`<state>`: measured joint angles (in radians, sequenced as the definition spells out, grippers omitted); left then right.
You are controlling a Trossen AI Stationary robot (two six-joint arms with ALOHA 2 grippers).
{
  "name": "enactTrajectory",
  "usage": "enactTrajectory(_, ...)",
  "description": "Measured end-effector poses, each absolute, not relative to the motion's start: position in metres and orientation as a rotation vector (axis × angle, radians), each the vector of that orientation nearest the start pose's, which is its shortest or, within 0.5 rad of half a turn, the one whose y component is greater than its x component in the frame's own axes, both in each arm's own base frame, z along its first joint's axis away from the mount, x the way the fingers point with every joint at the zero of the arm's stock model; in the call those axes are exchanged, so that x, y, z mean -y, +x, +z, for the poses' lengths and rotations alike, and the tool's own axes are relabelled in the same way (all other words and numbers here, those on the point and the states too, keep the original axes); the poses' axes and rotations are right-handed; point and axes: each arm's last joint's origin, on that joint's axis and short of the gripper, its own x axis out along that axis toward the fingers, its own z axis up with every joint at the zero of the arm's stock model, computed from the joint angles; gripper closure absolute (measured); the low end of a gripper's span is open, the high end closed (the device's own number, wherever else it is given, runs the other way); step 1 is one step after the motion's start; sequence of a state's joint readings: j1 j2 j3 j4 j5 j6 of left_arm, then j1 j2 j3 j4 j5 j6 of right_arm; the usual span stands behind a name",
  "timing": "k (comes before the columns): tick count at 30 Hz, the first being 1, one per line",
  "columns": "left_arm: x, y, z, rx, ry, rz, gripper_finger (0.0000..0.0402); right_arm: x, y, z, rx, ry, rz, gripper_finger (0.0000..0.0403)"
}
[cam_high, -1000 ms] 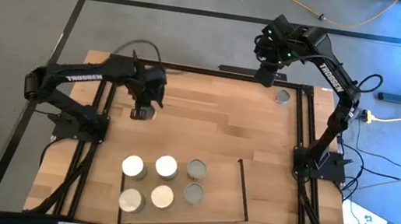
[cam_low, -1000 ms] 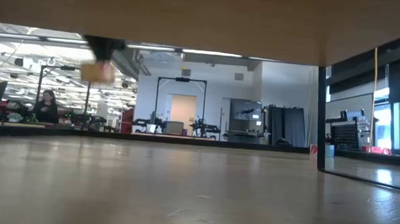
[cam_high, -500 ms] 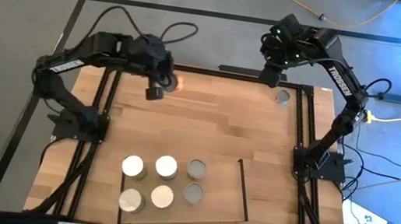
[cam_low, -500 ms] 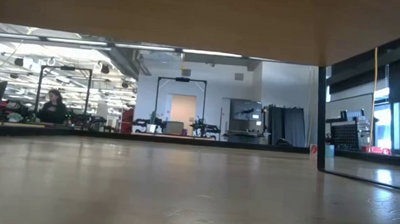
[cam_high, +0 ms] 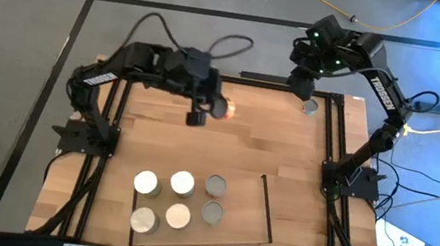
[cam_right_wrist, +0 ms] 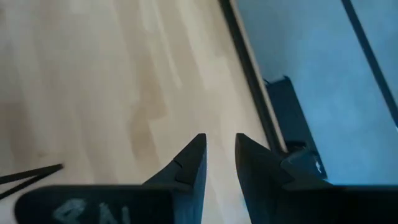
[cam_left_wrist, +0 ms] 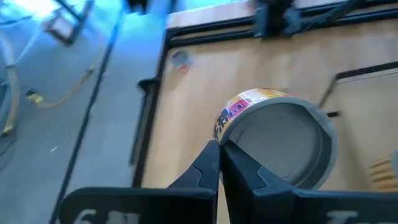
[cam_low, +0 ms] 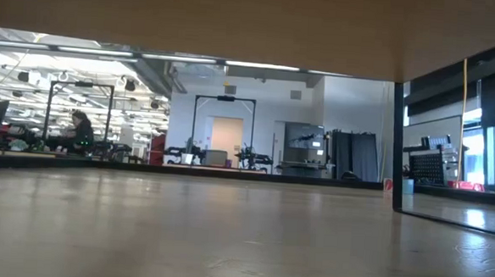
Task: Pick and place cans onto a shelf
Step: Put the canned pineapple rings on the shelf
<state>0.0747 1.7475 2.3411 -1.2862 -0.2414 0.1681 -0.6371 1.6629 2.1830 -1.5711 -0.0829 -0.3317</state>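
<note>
Tabletop (cam_high: pixel 251 145): left gripper (cam_high: pixel 196 118) has swung rightward.

This looks like a robotics lab or workshop in a large open hall. The wooden table (cam_high: pixel 226 141) stands in a black metal frame on a grey concrete floor (cam_high: pixel 26 27), with a yellow cable (cam_high: pixel 364 21) trailing across it. Beyond the table are ceiling strip lights (cam_low: pixel 108 53), black test frames (cam_low: pixel 223 129), benches with equipment, and what seems to be a person (cam_low: pixel 80 130) at a desk.

Yellow-and-red labelled can (cam_left_wrist: pixel 273 134), grey metal end; light-wood shelf (cam_high: pixel 238 207), black-edged.
</note>
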Motion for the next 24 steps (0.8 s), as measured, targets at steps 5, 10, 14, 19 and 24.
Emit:
enactTrajectory(5, -0.012, 0.341, 0.473, -0.701, 0.201, 0.102, 0.0401, 0.154, 0.214, 0.464, -1.015, 0.073, -0.29, 0.0315)
enactTrajectory(10, 0.005, 0.369, 0.461, -0.647, 0.169, -0.051, 0.0401, 0.149, 0.207, 0.47, -0.992, 0.063, -0.295, 0.0315)
enactTrajectory(14, 0.017, 0.386, 0.448, -0.651, 0.167, -0.115, 0.0401, 0.146, 0.204, 0.473, -0.981, 0.06, -0.295, 0.0315)
enactTrajectory(19, 0.022, 0.404, 0.427, -0.706, 0.192, -0.151, 0.0401, 0.145, 0.204, 0.473, -0.97, 0.069, -0.276, 0.0315)
enactTrajectory(24, 0.026, 0.419, 0.408, -0.746, 0.218, -0.218, 0.0401, 0.145, 0.204, 0.473, -0.96, 0.078, -0.25, 0.0315)
